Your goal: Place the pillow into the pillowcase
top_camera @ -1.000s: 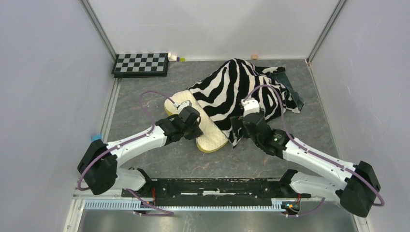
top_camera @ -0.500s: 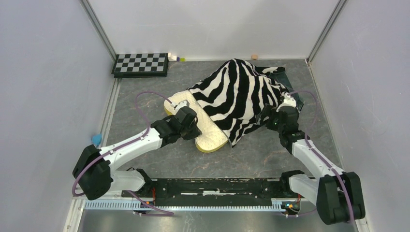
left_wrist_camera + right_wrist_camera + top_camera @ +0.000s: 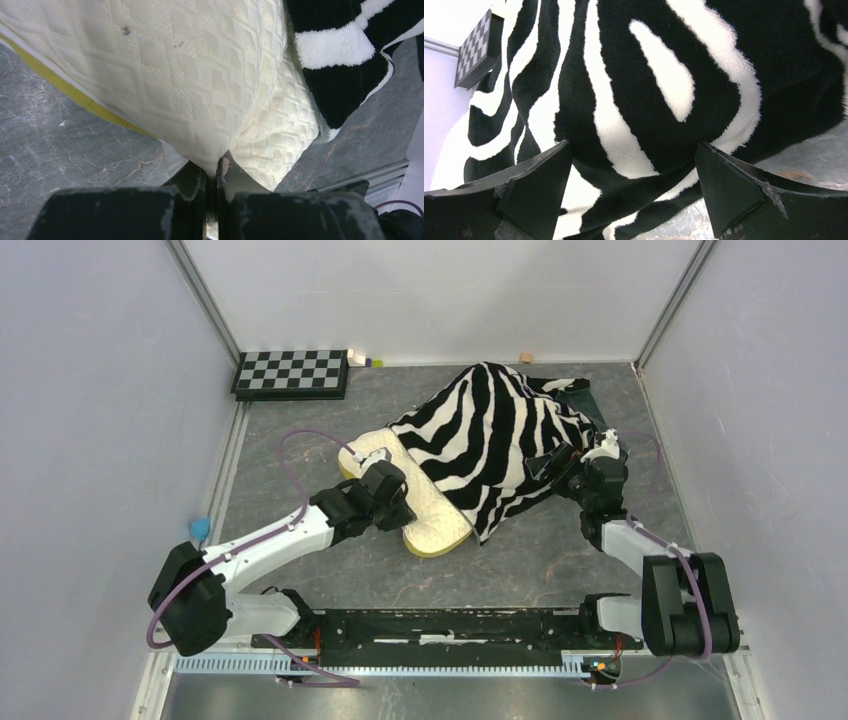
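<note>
Starting at the near edge of the table, we find our left gripper pinched tight on a fold of the pillow, on its cream quilted face beside the yellow band. The pillow's near end lies bare on the table, slanting toward the left. Off to the right, our right gripper stands with its jaws wide apart, holding nothing, a bulge of zebra fabric between the fingers. Beyond, the pillowcase lies striped face up, heaped over the pillow's far part. We cannot tell whether that part is inside the opening or merely underneath. Farthest back, a checkerboard rests at the left rear corner.
</note>
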Robot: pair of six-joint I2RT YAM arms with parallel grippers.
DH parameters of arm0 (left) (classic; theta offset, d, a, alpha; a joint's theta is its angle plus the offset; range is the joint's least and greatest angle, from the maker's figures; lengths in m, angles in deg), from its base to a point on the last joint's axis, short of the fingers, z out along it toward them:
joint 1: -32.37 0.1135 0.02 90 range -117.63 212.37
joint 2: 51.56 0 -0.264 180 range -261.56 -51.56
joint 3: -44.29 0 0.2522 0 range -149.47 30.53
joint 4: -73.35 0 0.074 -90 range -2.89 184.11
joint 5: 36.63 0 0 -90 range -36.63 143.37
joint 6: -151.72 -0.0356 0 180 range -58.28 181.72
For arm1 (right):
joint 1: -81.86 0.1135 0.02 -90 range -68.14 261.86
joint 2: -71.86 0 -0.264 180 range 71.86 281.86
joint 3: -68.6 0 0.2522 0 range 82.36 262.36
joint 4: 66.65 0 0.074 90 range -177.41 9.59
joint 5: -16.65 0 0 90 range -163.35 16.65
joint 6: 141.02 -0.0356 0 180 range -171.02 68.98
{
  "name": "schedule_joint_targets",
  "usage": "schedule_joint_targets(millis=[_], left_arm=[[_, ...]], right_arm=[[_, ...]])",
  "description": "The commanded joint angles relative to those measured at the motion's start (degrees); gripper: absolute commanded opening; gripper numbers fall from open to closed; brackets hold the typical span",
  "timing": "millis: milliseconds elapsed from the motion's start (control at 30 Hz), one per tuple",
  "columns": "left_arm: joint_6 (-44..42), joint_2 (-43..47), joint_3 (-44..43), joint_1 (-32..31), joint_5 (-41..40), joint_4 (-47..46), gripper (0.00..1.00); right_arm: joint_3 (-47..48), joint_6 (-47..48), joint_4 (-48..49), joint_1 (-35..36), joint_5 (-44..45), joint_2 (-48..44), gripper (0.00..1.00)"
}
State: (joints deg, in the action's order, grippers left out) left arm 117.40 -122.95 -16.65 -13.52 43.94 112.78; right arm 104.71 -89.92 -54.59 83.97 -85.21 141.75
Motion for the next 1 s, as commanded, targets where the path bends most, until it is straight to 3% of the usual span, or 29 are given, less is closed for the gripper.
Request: schedule_joint_targets(millis=[0,100,133,267,300,567,700,833,900,967], left_arm=[[-2.74,2.42,-1.5,-0.16,1.67,-0.41,0.02],[-3.78,2.9,-1.93,-0.17,2.58,-0.09,0.02],[-4.19,3.09,-2.07,-0.16,2.99,-0.15,0.02],[-5.21,5.13,-3.16,-0.26,6.05,0.44,0.02],[-5.46,6.01,-3.65,-0.33,6.88,0.78,0.02],[-8.03,15.07,-9.19,-5.18,14.02,6.36,0.02],[-5.76,18.14,-14.15,-9.99,16.28,9.31,0.03],[0.85,20.26,-18.74,-10.0,14.46,11.18,0.25],[1.25,19.03,-22.89,-7.14,14.8,12.58,0.48],[-0.63,15.66,-26.92,-1.06,17.86,13.88,0.63]], right_arm=[[-0.42,-4.83,12.18,-0.23,-4.09,5.98,0.96],[-0.11,-4.59,12.54,-0.26,-3.96,7.43,0.83],[0.09,-4.51,12.24,-0.26,-4.17,7.24,0.72],[2.22,-1.63,4.85,-0.26,-3.6,1.37,0.07],[3.02,-0.33,1.05,-0.24,-3.0,-0.82,0.0],[13.68,9.8,-30.24,-0.25,2.9,-25.67,0.0],[28.73,15.28,-45.42,-0.19,3.06,-28.8,0.0],[42.46,17.41,-50.72,-0.11,1.34,-21.4,0.0],[45.24,17.0,-49.41,1.2,2.06,-15.22,0.0],[47.78,17.25,-48.6,6.14,8.01,-7.91,0.0]])
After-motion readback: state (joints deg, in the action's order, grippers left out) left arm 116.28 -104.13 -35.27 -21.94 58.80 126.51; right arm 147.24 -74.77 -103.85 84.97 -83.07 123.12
